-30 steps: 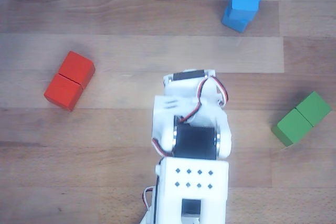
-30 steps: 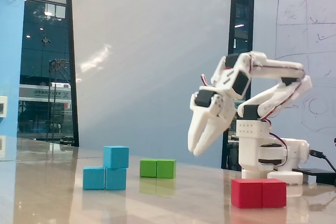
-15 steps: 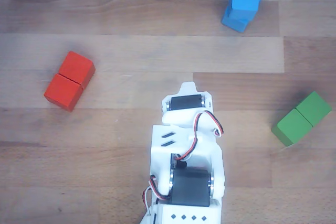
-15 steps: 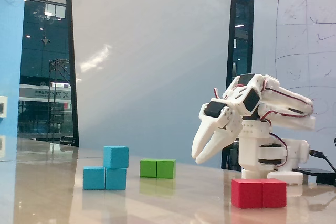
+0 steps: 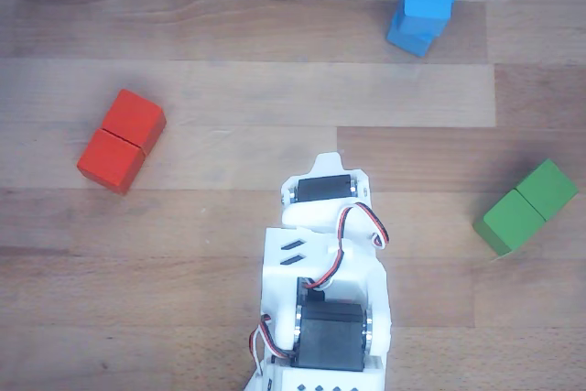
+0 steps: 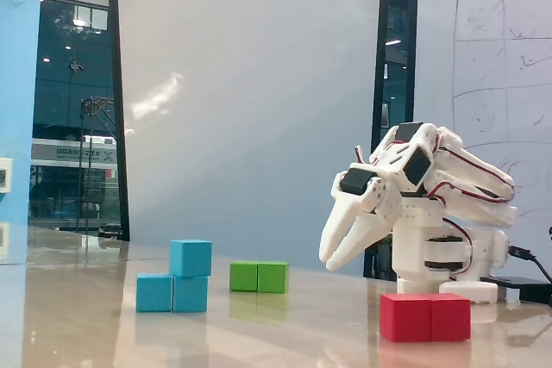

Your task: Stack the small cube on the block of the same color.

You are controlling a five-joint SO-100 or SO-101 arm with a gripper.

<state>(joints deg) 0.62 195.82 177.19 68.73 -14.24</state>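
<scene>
The wooden tabletop [image 5: 183, 6] runs past every edge of the other view, so its corners cannot be seen; its pale planks lie in long strips. The white plastic arm [image 5: 325, 290] is cut off by the bottom edge there, and from above a fingertip shows past the front of its own body. In the fixed view the arm [image 6: 440, 204] is folded low over its base, with red and white wires looping along it, and the claw [image 6: 332, 260] points down and to the left in the air, its two tapered fingers a narrow way apart and holding nothing. The red double block [image 5: 121, 141] lies toward the left edge in the other view, the green double block [image 5: 526, 206] near the right edge; both are matte, with a seam across the middle. The block [image 5: 412, 32], blue, sits by the top edge, well apart from the arm. The small cube [image 6: 191, 258] rests on the block's right half in the fixed view.
</scene>
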